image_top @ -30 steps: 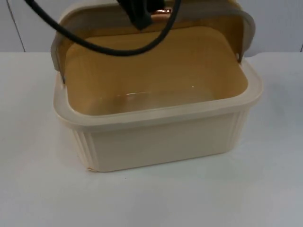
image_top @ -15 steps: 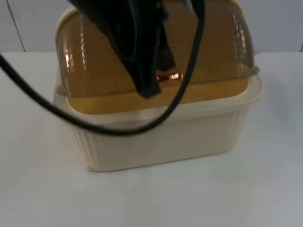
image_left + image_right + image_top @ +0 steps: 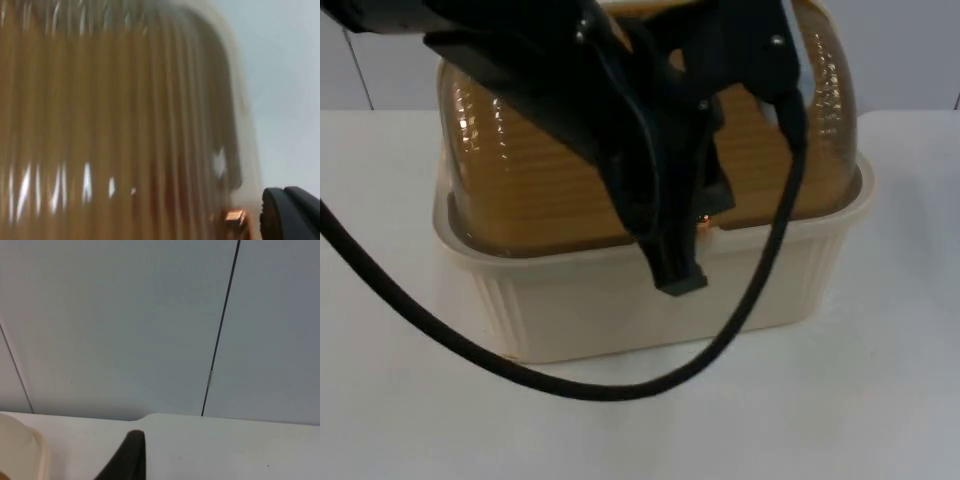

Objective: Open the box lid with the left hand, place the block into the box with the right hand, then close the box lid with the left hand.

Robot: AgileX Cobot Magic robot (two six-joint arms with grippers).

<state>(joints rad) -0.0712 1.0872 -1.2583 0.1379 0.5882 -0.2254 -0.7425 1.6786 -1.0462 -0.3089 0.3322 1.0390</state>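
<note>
The left gripper (image 3: 678, 262) presses down at the front edge of the ribbed amber lid (image 3: 530, 170), its black fingertip (image 3: 290, 212) beside a small copper-coloured catch (image 3: 234, 217); whether its fingers grasp anything cannot be told. The domed lid lies shut on the cream box (image 3: 650, 300), mid-table (image 3: 880, 400). The right gripper (image 3: 125, 460) waits to the right of the box, facing the grey partition wall (image 3: 125, 320), its grip also unclear
</note>
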